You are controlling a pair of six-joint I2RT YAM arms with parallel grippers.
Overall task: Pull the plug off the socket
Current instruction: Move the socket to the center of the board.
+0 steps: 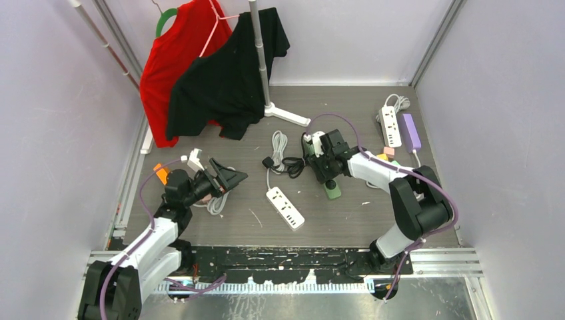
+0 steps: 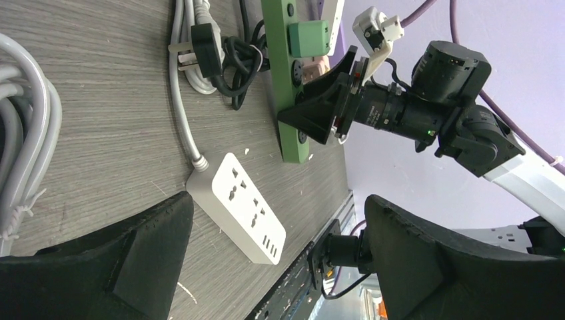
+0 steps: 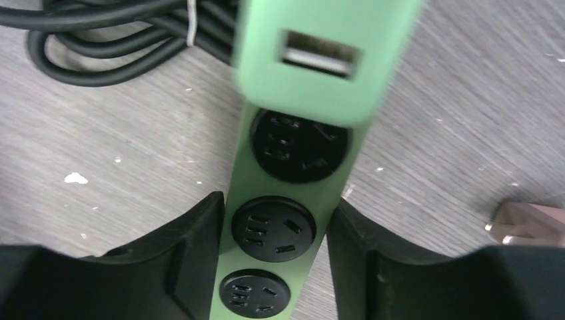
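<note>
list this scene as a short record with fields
task item: green plug seated in green power strip
right hand: a finger on each side of the strip, not on the plug; grip unclear
left hand: open, empty, away from the strip
nearby: white power strip, black cable
back: red shirt and black shirt on a rack
plug status: not yet pulled
</note>
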